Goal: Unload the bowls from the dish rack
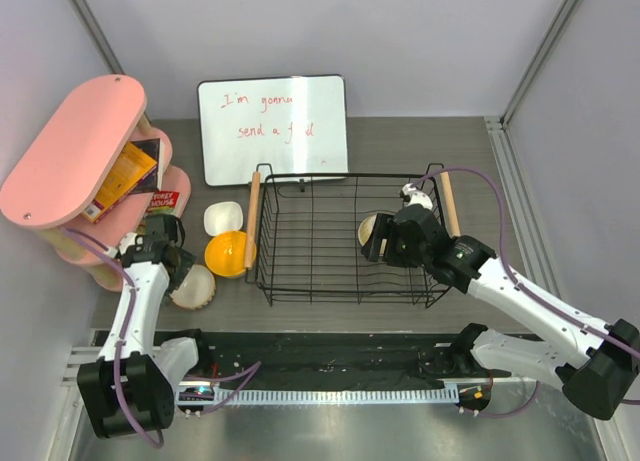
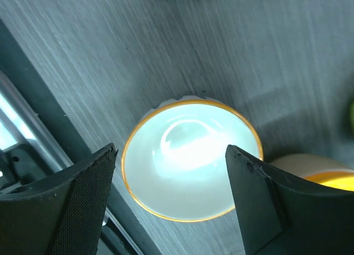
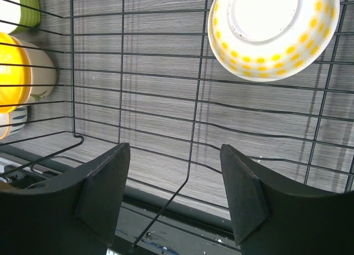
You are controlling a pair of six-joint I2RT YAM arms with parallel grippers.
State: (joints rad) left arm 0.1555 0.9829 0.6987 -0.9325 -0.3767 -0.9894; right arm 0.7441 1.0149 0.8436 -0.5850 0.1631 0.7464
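The black wire dish rack (image 1: 310, 271) stands mid-table. One white bowl with yellow dots (image 3: 274, 25) lies inside it at the right (image 1: 367, 227). My right gripper (image 3: 174, 150) is open and empty inside the rack, just beside that bowl (image 1: 385, 243). On the table left of the rack stand an orange-yellow bowl (image 1: 228, 253), a pale bowl (image 1: 223, 217) and a ribbed white bowl with a gold rim (image 1: 195, 287). My left gripper (image 2: 171, 150) is open above the gold-rimmed bowl (image 2: 191, 177), fingers on either side of it and holding nothing.
A pink oval shelf (image 1: 70, 151) with boxes stands at the far left. A whiteboard (image 1: 272, 129) leans behind the rack. The rack's wooden handles (image 1: 253, 206) run along its left and right ends. A black mat edges the table front (image 1: 330, 356).
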